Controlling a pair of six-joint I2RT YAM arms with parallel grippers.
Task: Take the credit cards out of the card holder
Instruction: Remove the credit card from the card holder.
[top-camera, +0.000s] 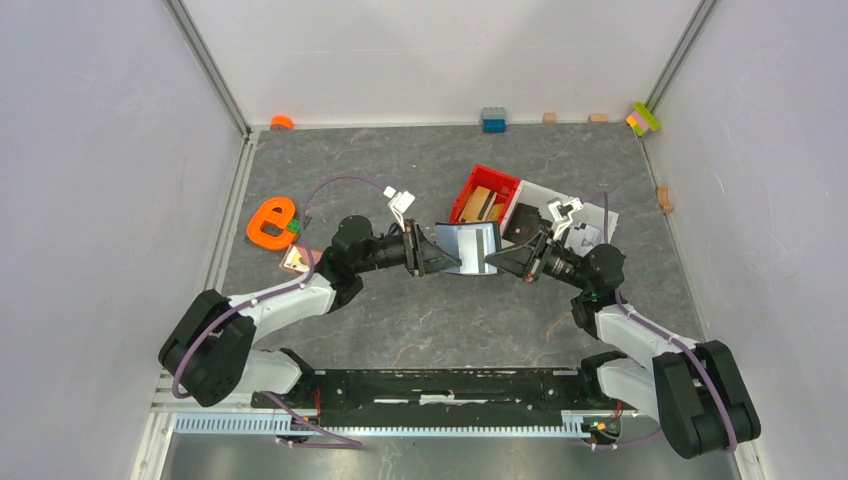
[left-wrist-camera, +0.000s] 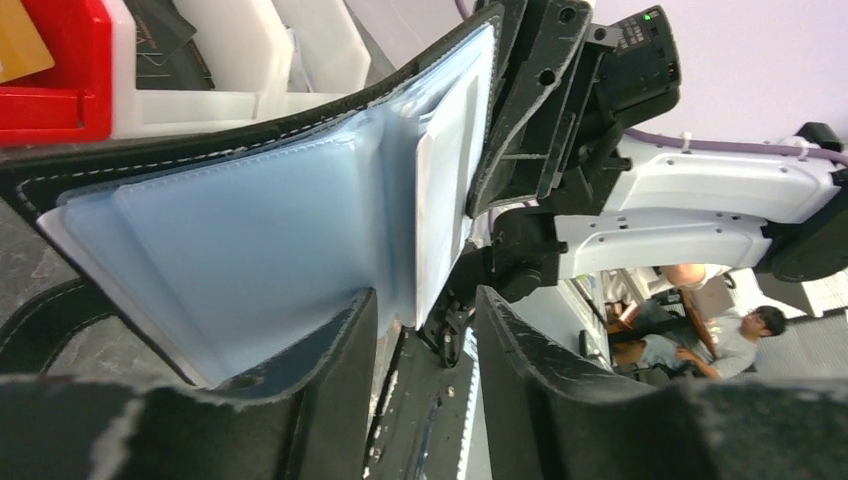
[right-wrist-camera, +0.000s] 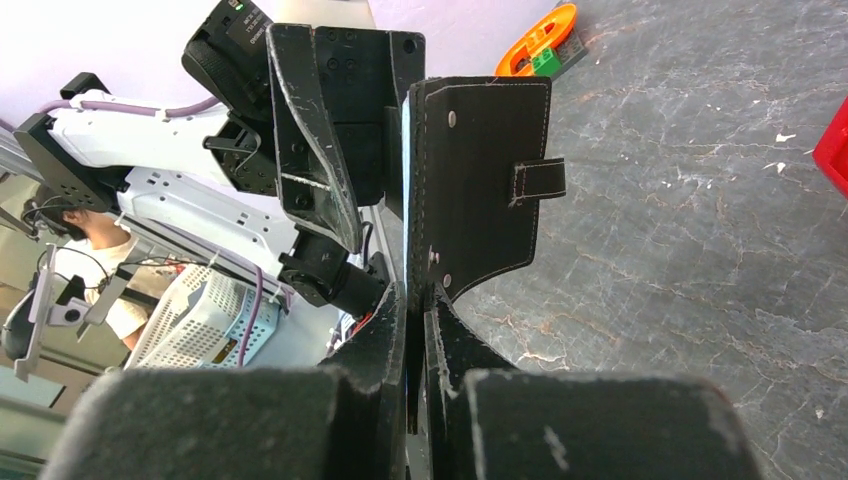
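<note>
- Top view: the card holder (top-camera: 470, 247) hangs spread open above the middle of the worktop (top-camera: 420, 330), between the left gripper (top-camera: 432, 258) and the right gripper (top-camera: 505, 260). A pinkish-copper card (top-camera: 295, 259) lies on the worktop beside the left arm, so I judge one card is already out and the step in hand is getting the next. The fingertips are too small here to tell how either gripper stands.
- Left wrist view: the left gripper is partly open and closing, its fingers (left-wrist-camera: 330, 380) standing apart with nothing pinched between them. The pale blue sleeves (left-wrist-camera: 250, 230) fan out just above them. A greyish-white card (left-wrist-camera: 445, 180) sits in the sleeve at the fold. The next move calls for closing on that card's free edge, not on the plastic, and drawing it along the sleeve's mouth while the other arm holds firm. Whether the near sleeve touches a finger I cannot tell, and the sleeves' lower corner is hidden behind the finger.
- Right wrist view: the right gripper is clenched on the black edge of the card holder, whose outer flap and strap (right-wrist-camera: 540, 180) face the camera. The inside, and how many cards remain, is hidden from here; the left gripper blocks the far flap.
</note>
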